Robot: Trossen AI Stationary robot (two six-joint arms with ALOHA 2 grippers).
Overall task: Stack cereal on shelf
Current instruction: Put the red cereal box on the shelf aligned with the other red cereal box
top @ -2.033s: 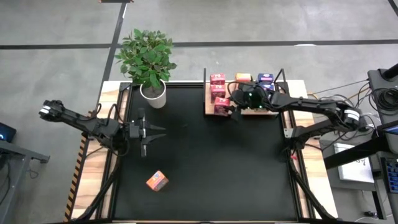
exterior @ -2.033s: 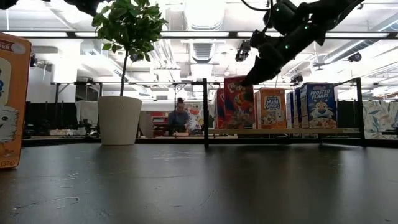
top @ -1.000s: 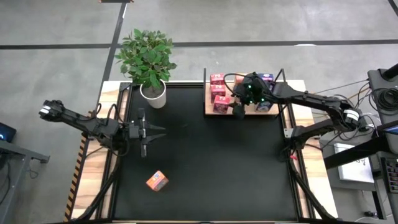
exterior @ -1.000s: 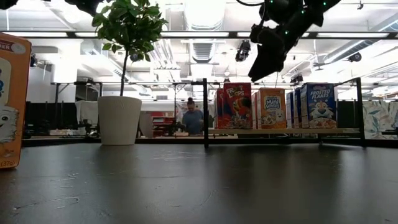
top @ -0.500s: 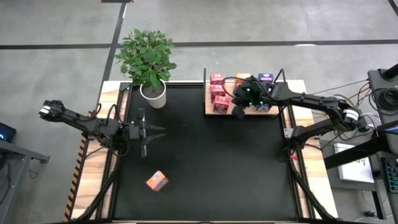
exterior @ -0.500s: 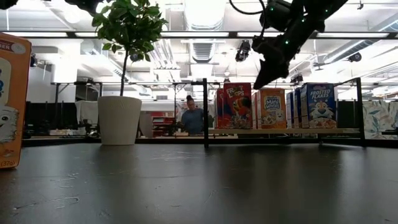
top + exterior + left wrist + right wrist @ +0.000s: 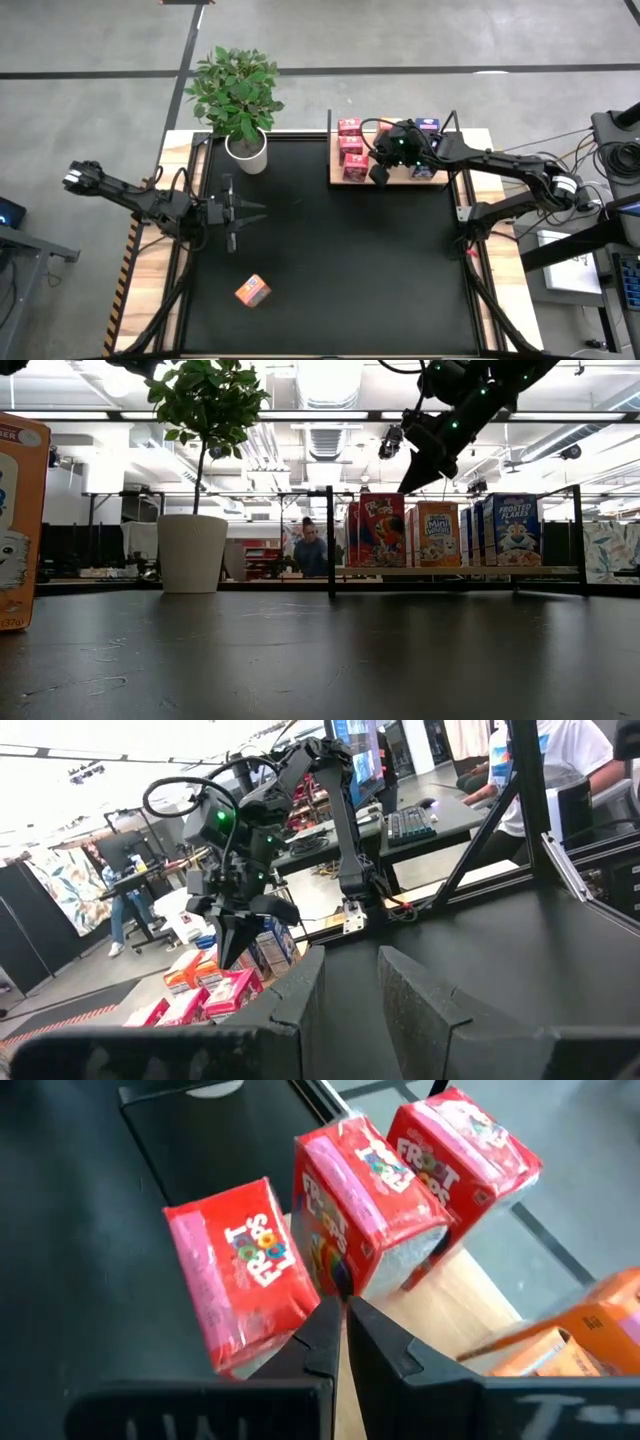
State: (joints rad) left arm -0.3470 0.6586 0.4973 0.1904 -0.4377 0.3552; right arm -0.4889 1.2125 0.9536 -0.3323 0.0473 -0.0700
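Hovering above the shelf [image 7: 400, 178], our right gripper [image 7: 380, 173] has its fingers pressed together on nothing. Directly below its tips we see three red cereal boxes [image 7: 345, 1230] in a row on the wood board, with orange boxes [image 7: 437, 534] and blue boxes [image 7: 512, 530] further along. Our left gripper [image 7: 243, 214] waits across the table, jaws narrowly apart and empty, one orange box [image 7: 252, 291] lying near it.
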